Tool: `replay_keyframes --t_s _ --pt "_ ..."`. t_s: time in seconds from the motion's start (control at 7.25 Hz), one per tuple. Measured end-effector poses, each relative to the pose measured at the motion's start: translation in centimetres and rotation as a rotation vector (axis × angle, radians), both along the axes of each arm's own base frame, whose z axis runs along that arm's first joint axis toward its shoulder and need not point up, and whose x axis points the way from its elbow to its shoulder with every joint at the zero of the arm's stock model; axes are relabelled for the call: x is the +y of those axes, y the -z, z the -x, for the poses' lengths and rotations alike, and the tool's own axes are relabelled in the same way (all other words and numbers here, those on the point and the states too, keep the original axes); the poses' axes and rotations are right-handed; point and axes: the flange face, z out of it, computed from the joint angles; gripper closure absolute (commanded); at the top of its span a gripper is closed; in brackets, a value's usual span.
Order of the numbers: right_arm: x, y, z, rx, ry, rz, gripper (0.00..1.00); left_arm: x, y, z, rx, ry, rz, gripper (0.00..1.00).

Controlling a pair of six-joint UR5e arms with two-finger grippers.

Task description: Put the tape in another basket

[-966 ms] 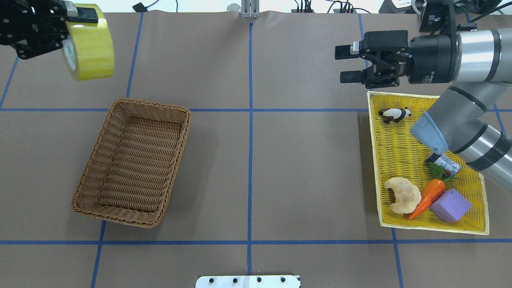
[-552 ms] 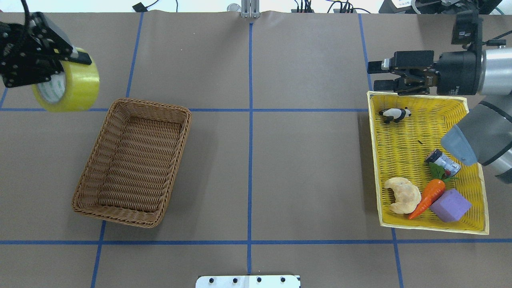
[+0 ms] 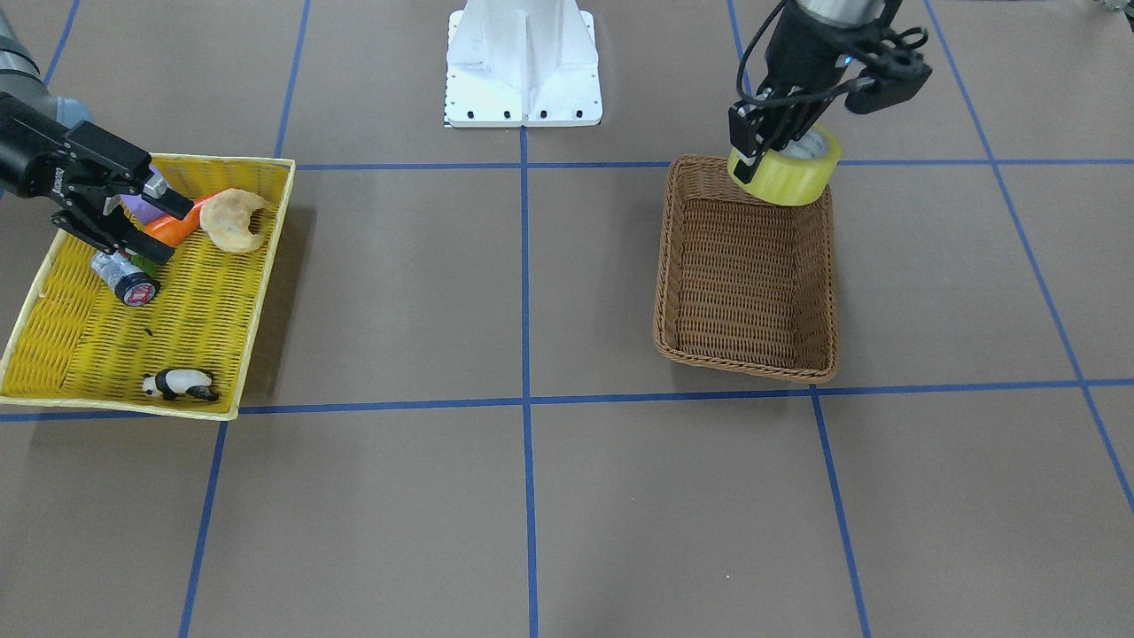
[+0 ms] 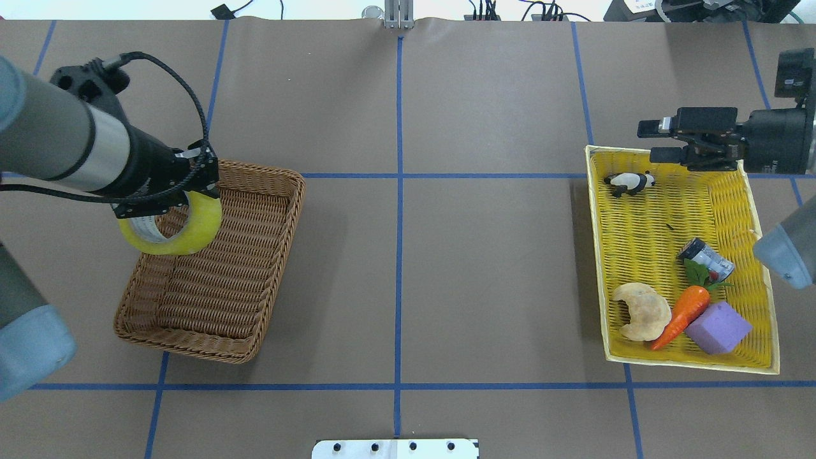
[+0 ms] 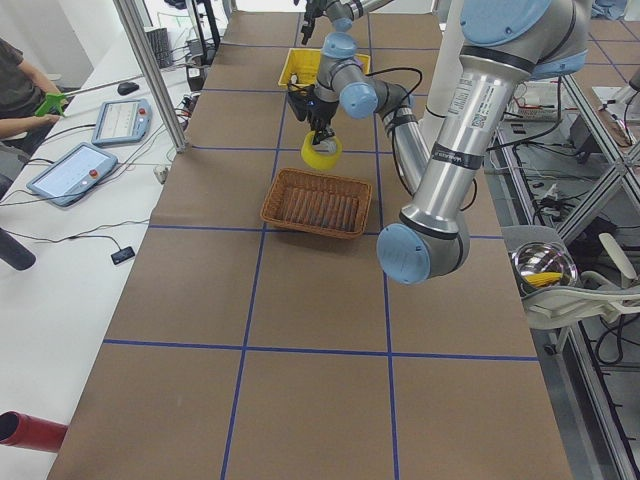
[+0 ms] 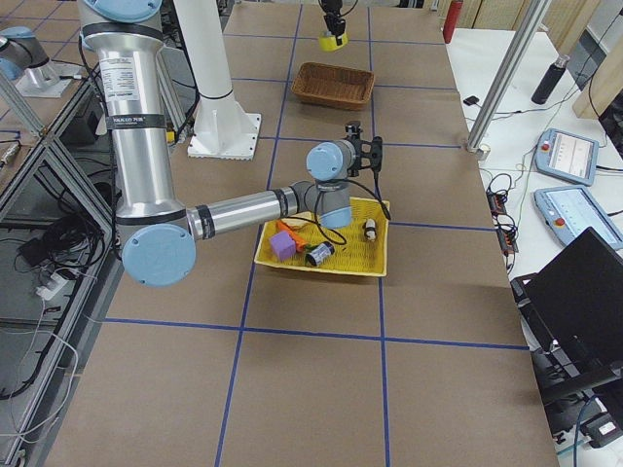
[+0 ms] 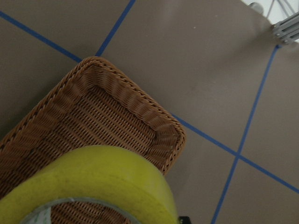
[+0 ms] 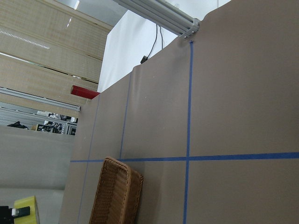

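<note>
The wide roll of translucent yellow packing tape (image 4: 205, 224) hangs below the left gripper (image 4: 191, 194), which is clamped on its wall, above the left side of the deep brown woven wicker basket (image 4: 280, 236). The right gripper (image 4: 650, 141), fingers apart and empty, is well away from that basket.

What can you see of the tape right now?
The tape is a wide roll of translucent yellow film on a white printed core. The left gripper is shut on its wall at the upper side. The roll hangs tilted in the air over the left side of the basket, clear of the wicker, touching only the fingers.
</note>
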Motion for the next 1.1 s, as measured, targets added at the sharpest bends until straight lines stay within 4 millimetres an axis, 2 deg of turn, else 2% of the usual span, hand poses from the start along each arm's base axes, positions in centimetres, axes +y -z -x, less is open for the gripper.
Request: replay_keyframes --t_s 0.14,0.41,0.83,1.1 --pt "0.1 -1.1 -0.2 0.021 -0.005 0.021 0.0 -1.8 -1.2 -2.8 -0.04 -0.042 0.024 1.0" --pt "0.2 -2.9 -0.3 0.049 -0.01 0.06 0.0 -3.9 -4.8 -6.4 -0.091 -0.168 0.056 1.0" --pt "0.2 -4.1 -0.2 0.063 -0.01 0.082 0.0 -5.8 -9.4 -10.0 -0.053 -0.304 0.114 1.0" --pt "0.2 -4.4 -0.2 0.067 -0.009 0.083 0.0 -6.4 -11.6 -11.1 -0.037 -0.329 0.134 1.0"
